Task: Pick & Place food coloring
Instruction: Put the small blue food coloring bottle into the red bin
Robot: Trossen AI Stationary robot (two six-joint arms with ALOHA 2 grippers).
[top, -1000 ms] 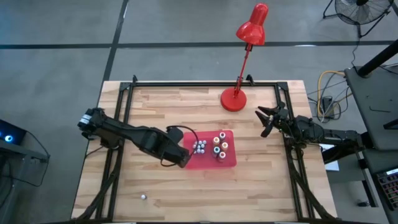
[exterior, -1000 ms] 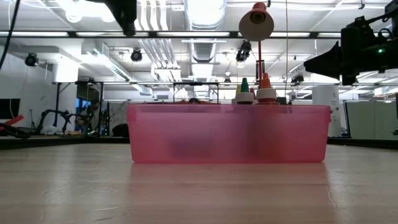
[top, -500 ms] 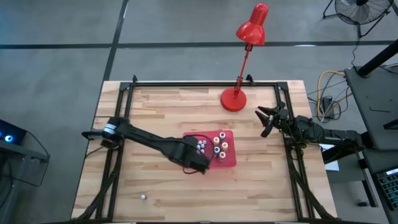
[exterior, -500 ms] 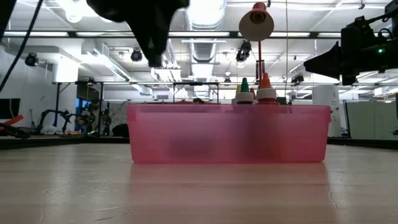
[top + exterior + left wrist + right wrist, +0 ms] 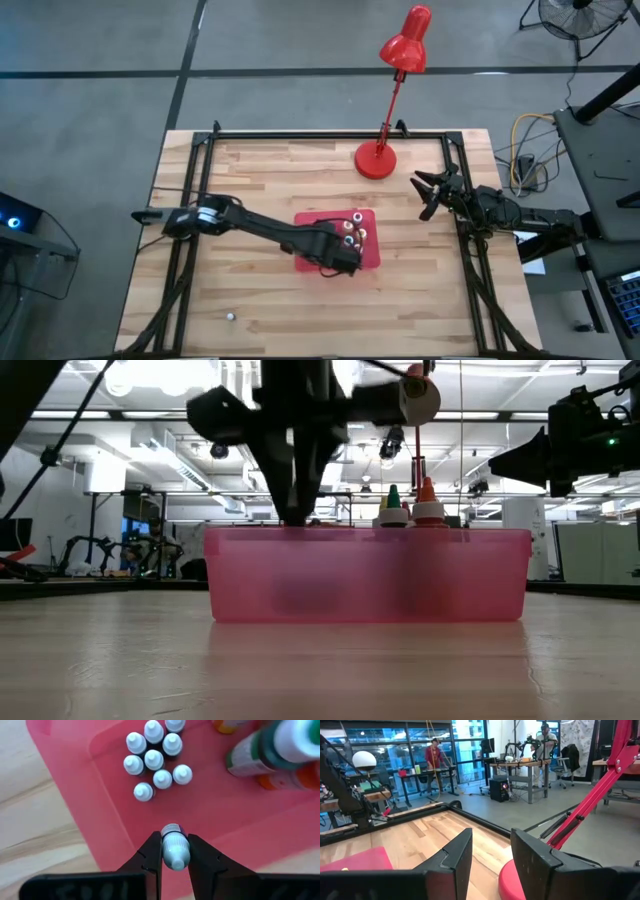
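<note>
My left gripper (image 5: 340, 258) hangs over the red tray (image 5: 371, 256), pointing down, shut on one tiny food coloring bottle (image 5: 173, 849) with a whitish cap. In the low view its fingers (image 5: 296, 508) reach the tray's rim (image 5: 370, 532). Several tiny whitish-capped bottles (image 5: 155, 760) stand clustered on the tray floor (image 5: 210, 810), with larger coloured bottles (image 5: 260, 755) beside them. One tiny bottle (image 5: 230, 316) lies on the table near the front left. My right gripper (image 5: 428, 195) waits open at the right edge. My left gripper pinches the tiny bottle by its two sides (image 5: 173, 840), just below the cap, between its two fingers (image 5: 152, 852). The fingers come from above, pointing down. The bottle stands about upright with its cap toward the wrist, over the tray floor.
A red desk lamp stands on its round base (image 5: 376, 160) at the far middle, and its arm (image 5: 590, 815) slants past my right gripper (image 5: 491, 855). Bare wood lies left of the tray and along the near edge. People and desks show in the room beyond.
My left gripper has gone toward the table's right edge, from the tray's left rim to over its middle, and has sunk to the rim's height, rolling a little. It has stayed shut on the tiny bottle.
</note>
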